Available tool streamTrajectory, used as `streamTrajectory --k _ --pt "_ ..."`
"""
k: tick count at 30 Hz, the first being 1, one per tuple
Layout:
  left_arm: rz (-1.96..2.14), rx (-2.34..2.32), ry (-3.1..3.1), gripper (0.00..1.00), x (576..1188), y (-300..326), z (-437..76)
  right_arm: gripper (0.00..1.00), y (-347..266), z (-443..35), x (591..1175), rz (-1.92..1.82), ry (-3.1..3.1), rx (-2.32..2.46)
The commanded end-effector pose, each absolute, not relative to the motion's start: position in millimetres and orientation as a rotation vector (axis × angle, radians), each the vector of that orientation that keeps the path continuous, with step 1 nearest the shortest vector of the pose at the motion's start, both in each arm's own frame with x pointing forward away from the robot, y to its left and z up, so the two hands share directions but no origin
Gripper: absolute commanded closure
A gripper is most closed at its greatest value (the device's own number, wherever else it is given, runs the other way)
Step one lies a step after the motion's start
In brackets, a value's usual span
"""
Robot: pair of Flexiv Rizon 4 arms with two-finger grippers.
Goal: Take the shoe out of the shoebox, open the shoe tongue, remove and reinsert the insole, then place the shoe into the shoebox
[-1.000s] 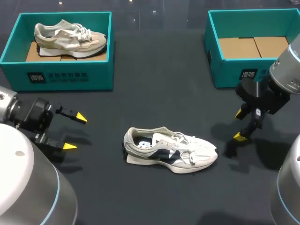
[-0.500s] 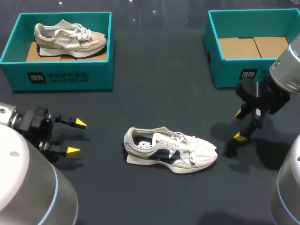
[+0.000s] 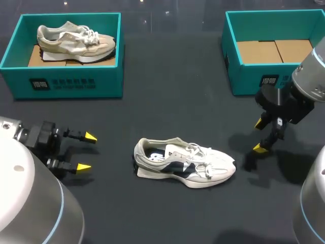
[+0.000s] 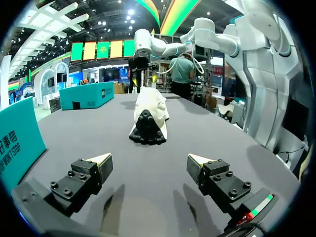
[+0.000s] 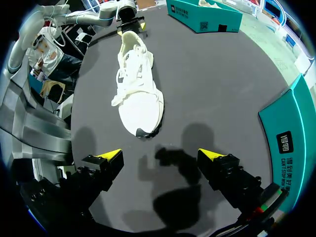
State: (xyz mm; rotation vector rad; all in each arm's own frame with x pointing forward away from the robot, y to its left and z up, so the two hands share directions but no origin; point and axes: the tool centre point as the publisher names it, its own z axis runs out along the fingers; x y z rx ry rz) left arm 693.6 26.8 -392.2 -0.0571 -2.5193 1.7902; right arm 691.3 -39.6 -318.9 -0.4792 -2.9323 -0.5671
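Note:
A white and navy shoe lies on its sole in the middle of the dark table, toe toward the right. My left gripper stands open a short way left of the heel; in the left wrist view the shoe's heel is ahead of my left gripper, apart from it. My right gripper hangs open just right of the toe; the shoe lies ahead of my right gripper in the right wrist view. An empty teal shoebox with a cardboard floor stands at the back right.
A second teal shoebox at the back left holds a beige shoe. Bare dark table lies between the boxes and around the shoe.
My left gripper has shifted down and a little right, toward the shoe's heel. The right arm and the shoe have stayed put.

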Motion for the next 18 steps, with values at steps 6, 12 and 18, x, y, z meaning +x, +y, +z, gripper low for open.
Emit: streamTrajectory --k 6,12,18 --pt "1.852 -0.024 -2.454 0.00 699 3 -397 0.00 -39 -319 691 -0.565 -2.934 -0.479" --pt "1.852 -0.024 -2.454 0.00 699 3 -397 0.00 -39 -319 691 -0.565 -2.934 -0.479" --pt "1.852 -0.024 -2.454 0.00 699 3 -397 0.00 -39 -319 691 -0.565 -2.934 -0.479"
